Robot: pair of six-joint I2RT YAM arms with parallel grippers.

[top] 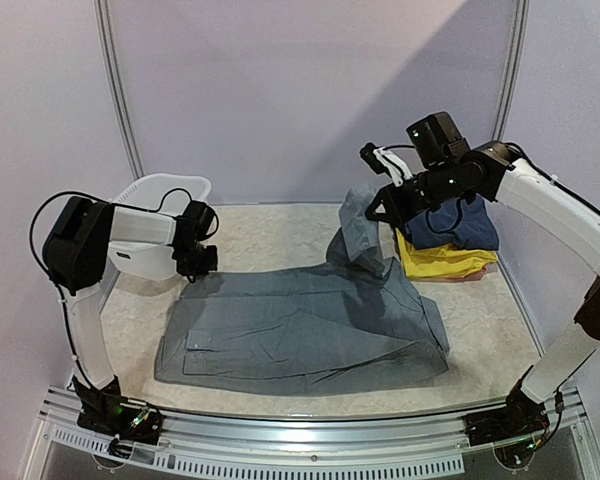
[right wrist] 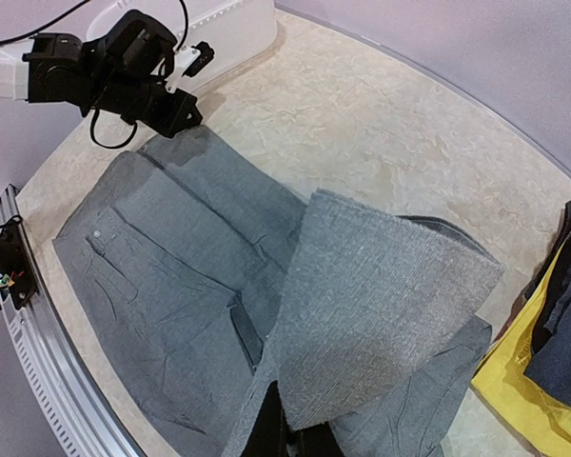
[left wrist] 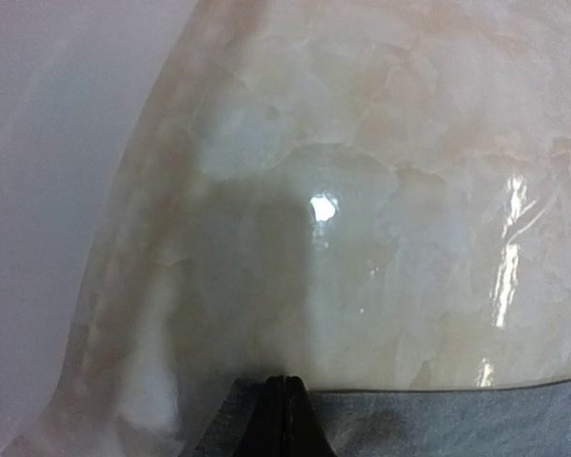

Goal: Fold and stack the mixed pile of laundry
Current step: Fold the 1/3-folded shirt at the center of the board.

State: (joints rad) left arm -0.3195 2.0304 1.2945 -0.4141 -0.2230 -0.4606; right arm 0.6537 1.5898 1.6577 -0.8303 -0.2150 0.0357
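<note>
Lying spread across the table (top: 280, 232), the grey trousers (top: 300, 330) had one leg lifted at the right, clamped in the closed right gripper (right wrist: 287, 430). The left gripper (top: 196, 268) was pinched shut on their far left corner, beside the white basin (top: 165, 190). Folded navy and yellow clothes (top: 442, 262) sat stacked far right.

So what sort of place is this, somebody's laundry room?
More likely a robot test booth than a home: a left arm and right arm bolted to a metal rail, plain white walls, and grey trousers spread on a marbled table.
</note>
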